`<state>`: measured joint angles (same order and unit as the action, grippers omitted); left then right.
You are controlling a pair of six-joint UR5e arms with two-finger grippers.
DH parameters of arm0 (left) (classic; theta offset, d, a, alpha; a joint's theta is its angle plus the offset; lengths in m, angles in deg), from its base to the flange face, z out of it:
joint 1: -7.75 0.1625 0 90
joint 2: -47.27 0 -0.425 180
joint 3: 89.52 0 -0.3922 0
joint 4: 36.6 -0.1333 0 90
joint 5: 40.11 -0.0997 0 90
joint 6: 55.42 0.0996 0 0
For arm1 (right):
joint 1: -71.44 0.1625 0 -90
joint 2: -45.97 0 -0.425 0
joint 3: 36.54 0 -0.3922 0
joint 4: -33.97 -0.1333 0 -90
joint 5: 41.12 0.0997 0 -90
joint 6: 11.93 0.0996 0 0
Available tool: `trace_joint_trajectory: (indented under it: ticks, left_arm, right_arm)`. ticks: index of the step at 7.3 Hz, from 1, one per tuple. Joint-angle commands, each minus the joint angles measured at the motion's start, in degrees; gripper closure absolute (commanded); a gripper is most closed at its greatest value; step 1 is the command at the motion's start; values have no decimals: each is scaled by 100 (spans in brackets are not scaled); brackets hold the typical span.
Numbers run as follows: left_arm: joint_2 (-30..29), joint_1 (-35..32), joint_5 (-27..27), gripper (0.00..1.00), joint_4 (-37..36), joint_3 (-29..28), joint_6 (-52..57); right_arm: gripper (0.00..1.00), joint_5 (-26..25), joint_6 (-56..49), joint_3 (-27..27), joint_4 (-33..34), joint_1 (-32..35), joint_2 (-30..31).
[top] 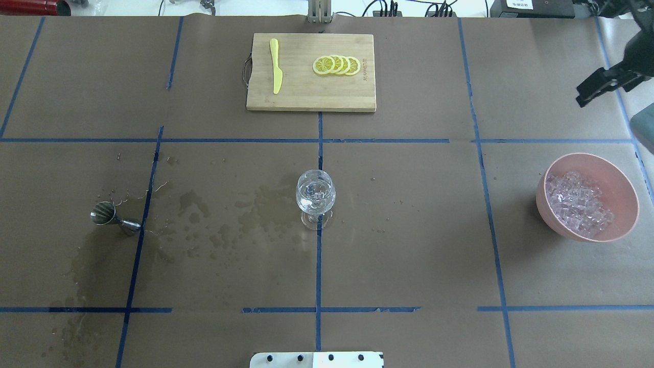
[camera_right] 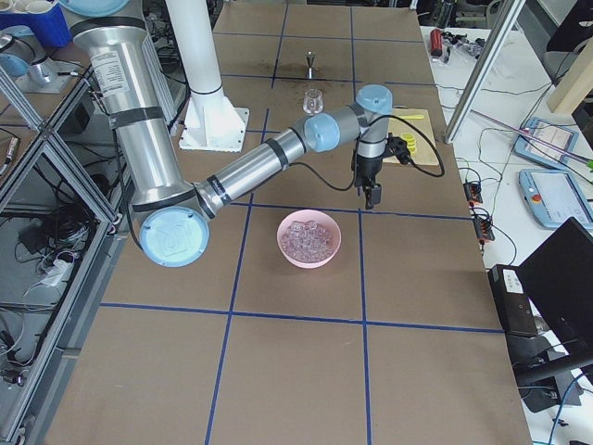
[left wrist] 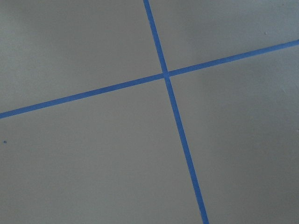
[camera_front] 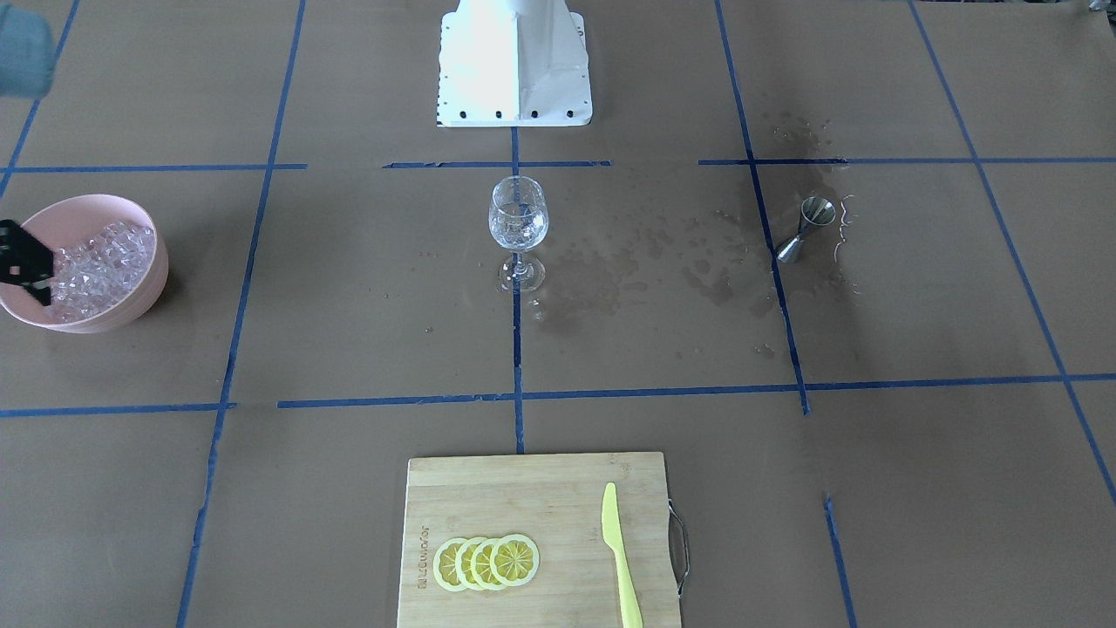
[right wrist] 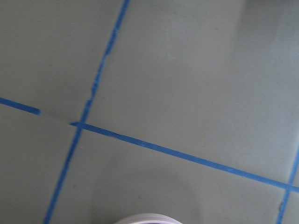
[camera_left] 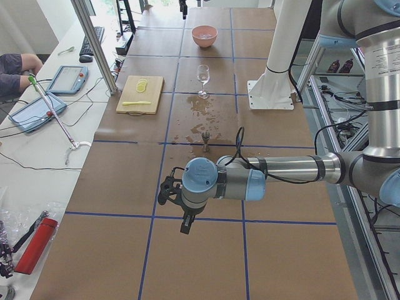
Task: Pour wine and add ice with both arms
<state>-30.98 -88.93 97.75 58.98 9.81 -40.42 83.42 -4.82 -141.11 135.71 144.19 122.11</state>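
The clear stemmed wine glass (camera_front: 518, 218) stands upright at the table's middle (top: 316, 194) with several small clear cubes in its bowl. The ice (camera_front: 100, 266) is heaped in a pink bowl (top: 552, 214) on the robot's right. My right gripper (top: 605, 86) hangs above the table beyond the bowl, apart from it. It also shows at the front view's left edge (camera_front: 26, 262); I cannot tell whether it is open or shut. My left gripper (camera_left: 185, 224) shows only in the exterior left view, far out to the left over bare table; I cannot tell its state.
A steel jigger (top: 115, 217) stands on the left amid wet patches (camera_front: 610, 270). A bamboo cutting board (top: 301, 92) at the far side carries a yellow knife (camera_front: 621, 558) and lemon slices (camera_front: 486, 563). The white base block (camera_front: 514, 70) is at the near side.
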Motion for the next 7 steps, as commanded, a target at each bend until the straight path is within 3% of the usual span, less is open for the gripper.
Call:
trace_joint_trajectory:
  ticks: [1, 4, 6, 7]
  left_arm:
    - [55, 9, 21, 0, -502, 77, -40]
    - [46, 9, 47, 0, -752, 156, -258]
    - [-6, 9, 30, 0, -699, 148, -234]
    - [-6, 9, 12, 0, -682, 148, -216]
  right_arm:
    - [0, 132, -1583, 969, -40, 983, 400]
    - [0, 202, -2353, 1228, -197, 1582, 1303]
    - [0, 211, -2320, 1245, -1631, 1672, 2444]
    - [0, 211, -2267, 1228, -1962, 1689, 2441]
